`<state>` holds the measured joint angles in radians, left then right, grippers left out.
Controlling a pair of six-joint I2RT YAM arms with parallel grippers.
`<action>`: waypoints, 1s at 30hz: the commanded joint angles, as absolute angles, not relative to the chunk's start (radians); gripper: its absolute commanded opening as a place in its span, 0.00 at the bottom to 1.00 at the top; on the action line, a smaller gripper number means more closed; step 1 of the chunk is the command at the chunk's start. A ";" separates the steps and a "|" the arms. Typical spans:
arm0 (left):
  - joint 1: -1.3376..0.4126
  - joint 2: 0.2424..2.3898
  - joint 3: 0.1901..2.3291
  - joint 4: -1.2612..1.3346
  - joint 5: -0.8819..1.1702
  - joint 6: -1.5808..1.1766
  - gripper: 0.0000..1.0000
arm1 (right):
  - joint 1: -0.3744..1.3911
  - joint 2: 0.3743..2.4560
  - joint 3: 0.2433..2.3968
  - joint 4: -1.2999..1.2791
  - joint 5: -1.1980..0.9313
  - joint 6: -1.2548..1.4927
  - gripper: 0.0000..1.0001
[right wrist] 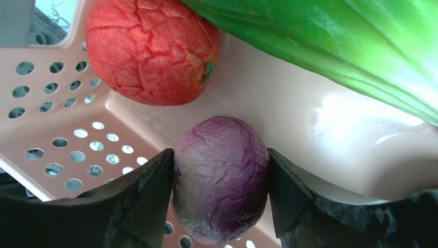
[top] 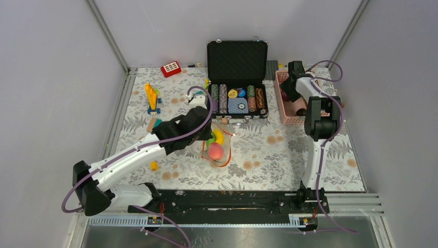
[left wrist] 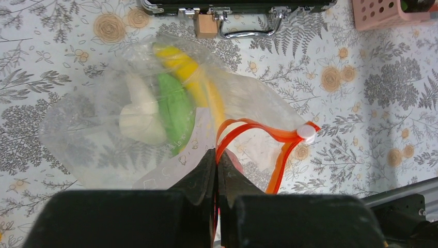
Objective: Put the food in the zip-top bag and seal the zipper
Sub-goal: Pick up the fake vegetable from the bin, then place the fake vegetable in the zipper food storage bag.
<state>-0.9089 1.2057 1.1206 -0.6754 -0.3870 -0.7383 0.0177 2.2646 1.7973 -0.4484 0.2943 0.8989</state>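
Note:
The clear zip-top bag (left wrist: pixel 93 139) lies on the flowered cloth with a yellow banana (left wrist: pixel 186 67), a green piece (left wrist: pixel 175 108) and a white piece (left wrist: pixel 138 118) inside. A red fruit (top: pixel 216 151) also shows in the bag. Its orange-red zipper (left wrist: pixel 258 126) gapes in a loop, with the white slider (left wrist: pixel 307 133) at the far end. My left gripper (left wrist: pixel 216 157) is shut on the zipper strip at the bag's mouth. My right gripper (right wrist: pixel 220 170) is down in the pink basket (right wrist: pixel 62 119), both fingers pressed on the purple ball (right wrist: pixel 220 155). A red fruit (right wrist: pixel 150 49) and a green cabbage (right wrist: pixel 335 46) lie beside the ball.
An open black case of poker chips (top: pixel 236 77) stands just behind the bag, its handle and a small wooden block close to it. The pink basket (top: pixel 285 116) sits right of the case. A red block (top: pixel 171 68), a yellow toy (top: pixel 152 98) and a small yellow piece (top: pixel 154 165) lie to the left.

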 commanded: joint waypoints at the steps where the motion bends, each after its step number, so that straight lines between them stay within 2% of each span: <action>1: -0.908 1.234 1.171 -0.597 -0.327 -0.712 0.00 | 0.007 2.143 1.749 -0.423 0.343 0.854 0.32; 8: -0.908 1.274 1.171 -0.540 -0.242 -0.690 0.00 | -0.019 1.984 1.620 -0.349 0.397 0.816 0.27; 19: -0.907 1.317 1.169 -0.478 -0.198 -0.699 0.00 | -0.028 1.689 1.448 -0.246 0.458 0.707 0.26; 22: -0.907 1.323 1.170 -0.477 -0.197 -0.692 0.00 | -0.028 1.579 1.356 -0.177 0.264 0.647 0.26; 27: -0.908 1.322 1.175 -0.478 -0.208 -0.681 0.00 | -0.014 1.360 1.101 -0.085 -0.249 0.665 0.25; 30: -0.906 1.317 1.180 -0.481 -0.210 -0.670 0.00 | 0.113 1.215 0.926 -0.010 -0.422 0.656 0.24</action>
<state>-0.9089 1.3243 1.1309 -0.5266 -0.2131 -0.6956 -0.0120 1.3609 1.0836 -0.1143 -0.0559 0.6834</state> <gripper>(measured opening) 0.010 0.677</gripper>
